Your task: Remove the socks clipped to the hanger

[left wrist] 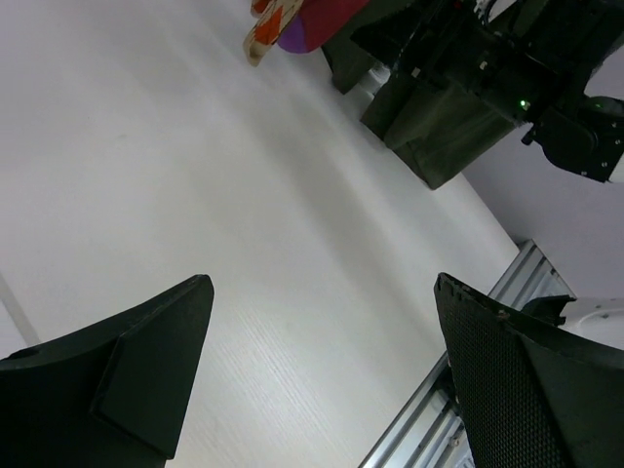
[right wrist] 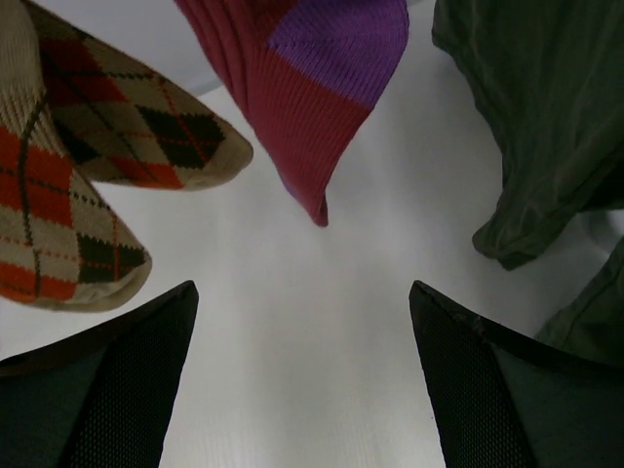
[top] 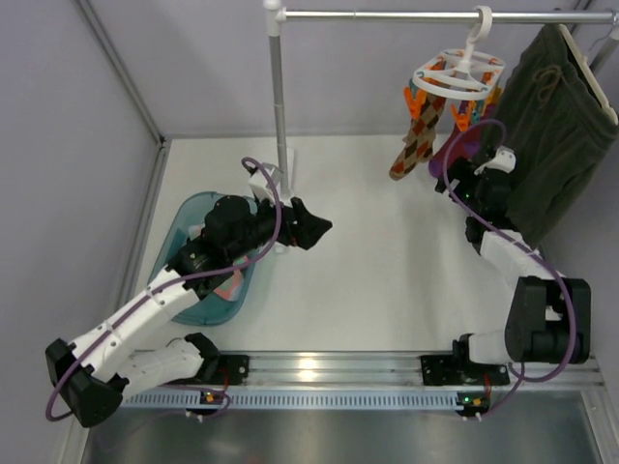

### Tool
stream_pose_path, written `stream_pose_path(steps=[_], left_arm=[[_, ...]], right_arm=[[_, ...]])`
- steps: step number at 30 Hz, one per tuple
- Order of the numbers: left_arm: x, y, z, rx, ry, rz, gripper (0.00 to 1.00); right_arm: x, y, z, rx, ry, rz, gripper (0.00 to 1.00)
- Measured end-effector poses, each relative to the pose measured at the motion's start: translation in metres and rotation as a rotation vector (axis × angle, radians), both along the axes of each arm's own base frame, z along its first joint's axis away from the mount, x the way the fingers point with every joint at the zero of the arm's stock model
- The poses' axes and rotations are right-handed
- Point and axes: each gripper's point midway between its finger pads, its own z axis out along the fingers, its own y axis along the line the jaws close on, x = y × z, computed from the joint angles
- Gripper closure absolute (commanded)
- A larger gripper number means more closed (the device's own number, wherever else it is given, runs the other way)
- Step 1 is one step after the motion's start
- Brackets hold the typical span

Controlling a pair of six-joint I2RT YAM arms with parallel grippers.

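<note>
Top external view: the white ring hanger (top: 426, 75) hangs by its hook from the rail (top: 387, 15) at about 1 o'clock, with orange pegs under the ring. Argyle socks (top: 414, 145) hang clipped from it, toes down, and a maroon sock (top: 453, 147) with a purple toe hangs just beside them toward 3 o'clock. A dark green garment (top: 556, 126) hangs on the same rail, farther toward 3 o'clock.

The right arm (top: 503, 246) reaches up under the hanger. In the right wrist view its jaws are spread wide and grip nothing; the maroon sock's tip and the argyle toes hang above the gap, toward 12 o'clock, apart from both fingers.

The left arm (top: 145, 309) lies across a teal tub (top: 193, 217) at about 9 o'clock. Its jaws point toward 3 o'clock over the bare white bench (top: 387, 280), spread wide and holding nothing. Something pink (top: 230, 285) lies in the tub, mostly hidden by the arm.
</note>
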Motion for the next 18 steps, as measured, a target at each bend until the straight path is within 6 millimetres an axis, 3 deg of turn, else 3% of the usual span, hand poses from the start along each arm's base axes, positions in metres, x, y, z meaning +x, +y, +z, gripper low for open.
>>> stream_pose_path(steps=[11,13,17,18], left_arm=[[-0.021,0.016,0.012,-0.005,-0.043,-0.021,0.01],[-0.022,0.015,0.012,-0.004,-0.041,-0.03,0.02],[-0.024,0.015,0.007,0.007,-0.029,-0.035,0.01],[-0.024,0.015,0.007,0.007,-0.029,-0.039,0.01]], right_arm=[[0.071,-0.029,0.005,-0.042,-0.187,-0.007,0.19],[0.083,-0.036,0.006,-0.044,-0.214,-0.006,0.29],[0.101,-0.035,0.011,-0.031,-0.284,0.042,0.77],[0.102,-0.032,0.015,-0.024,-0.308,0.061,0.81]])
